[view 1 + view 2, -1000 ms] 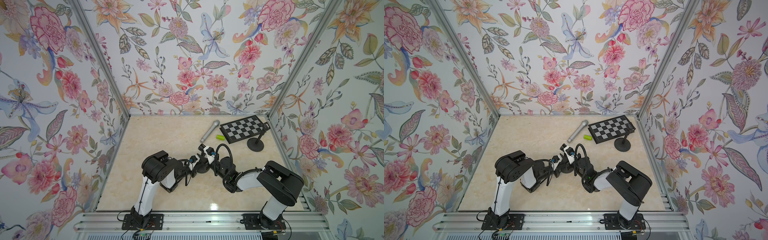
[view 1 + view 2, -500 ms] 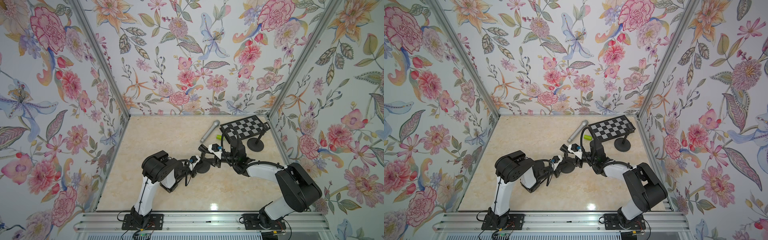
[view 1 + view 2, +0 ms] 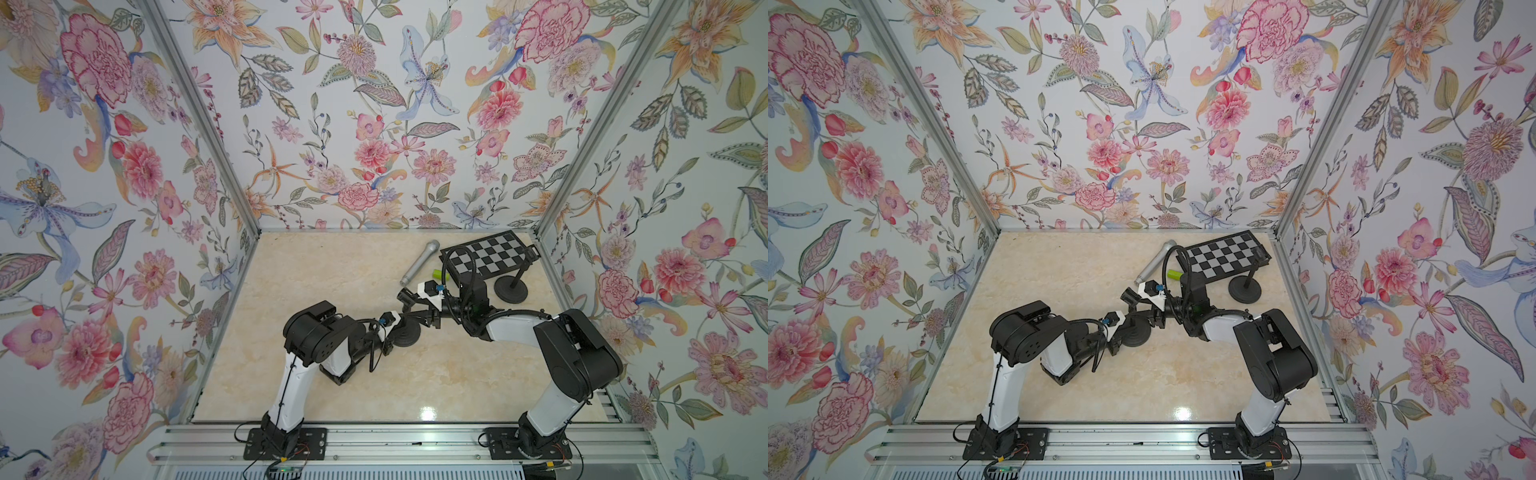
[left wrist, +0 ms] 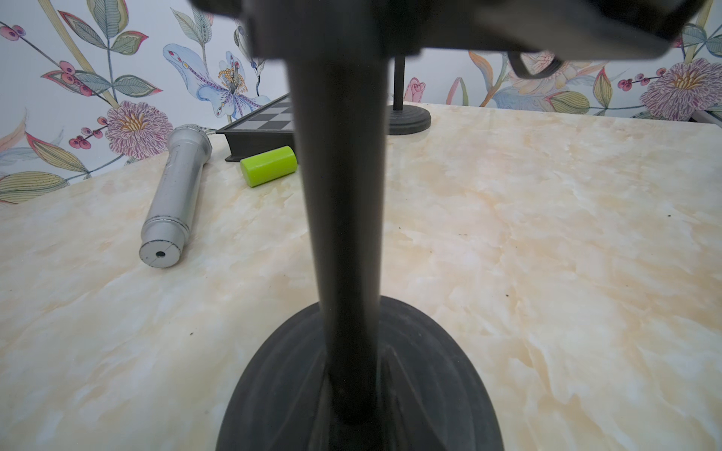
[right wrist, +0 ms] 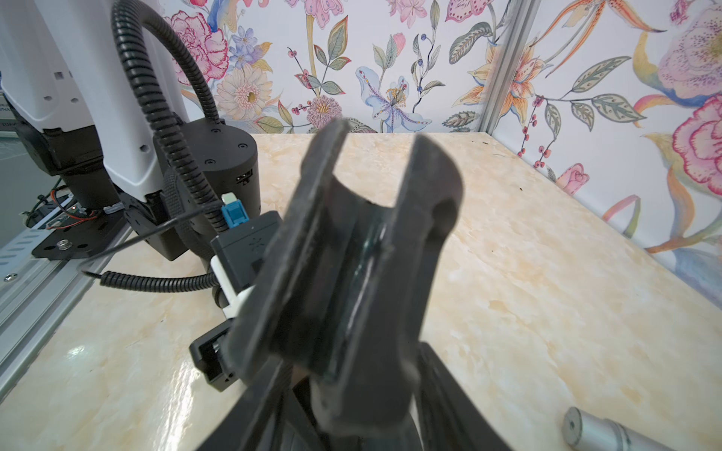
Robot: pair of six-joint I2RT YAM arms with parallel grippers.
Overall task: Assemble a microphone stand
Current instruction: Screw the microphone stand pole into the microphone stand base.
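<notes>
Stand pole [image 4: 344,234] is held upright on its round base [image 4: 429,371] on the counter [image 4: 547,234], pinched by the left claw [image 3: 396,330], with the mic clip [image 5: 351,254] near its top between the part-open fingers of the right claw [image 3: 417,316]. Further back, microphone [image 3: 419,262] and green cylinder [image 3: 439,273] are laid flat beside the checkerboard [image 3: 490,257].

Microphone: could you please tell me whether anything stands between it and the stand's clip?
Nothing lies on the table between the microphone and the stand; the green cylinder sits aside. The right hand, though, straddles the clip itself.
</notes>
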